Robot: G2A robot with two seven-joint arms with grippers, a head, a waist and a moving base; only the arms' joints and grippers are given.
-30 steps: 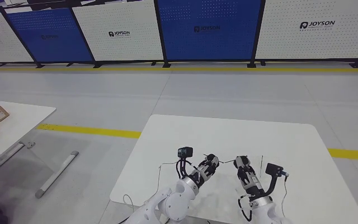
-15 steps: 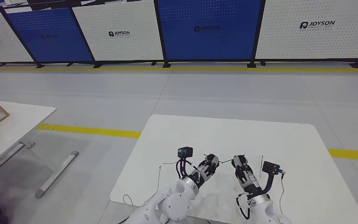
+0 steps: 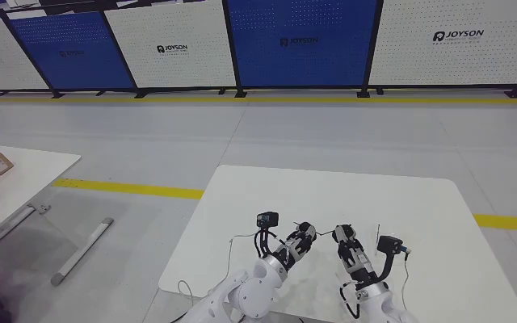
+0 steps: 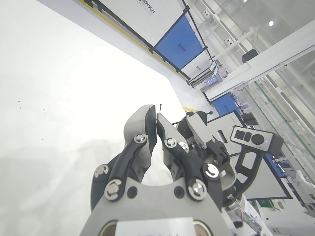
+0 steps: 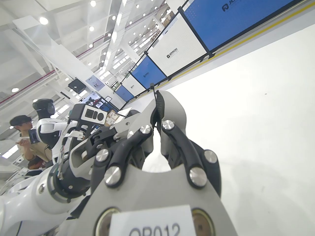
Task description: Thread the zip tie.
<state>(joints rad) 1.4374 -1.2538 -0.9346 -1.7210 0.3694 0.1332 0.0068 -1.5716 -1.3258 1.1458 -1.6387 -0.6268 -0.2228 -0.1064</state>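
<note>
A thin black zip tie (image 3: 325, 233) spans the small gap between my two grippers near the front of the white table (image 3: 323, 190). My left gripper (image 3: 305, 233) is shut, and the tie's thin tip (image 4: 160, 107) pokes out past its fingertips (image 4: 150, 114). My right gripper (image 3: 342, 234) is shut on the tie (image 5: 153, 88), whose strap runs down between the pads. In the left wrist view the right gripper (image 4: 193, 120) sits close behind my left gripper (image 4: 156, 113). Both are well above the tabletop.
The far half of the table is bare white surface. A second white table (image 3: 32, 174) stands off to the left across the floor. Blue and white panels (image 3: 299, 40) line the back, beyond a yellow floor line (image 3: 129, 189).
The right arm has shifted a little to the left, bringing its gripper closer to the left one. The left arm has kept still.
</note>
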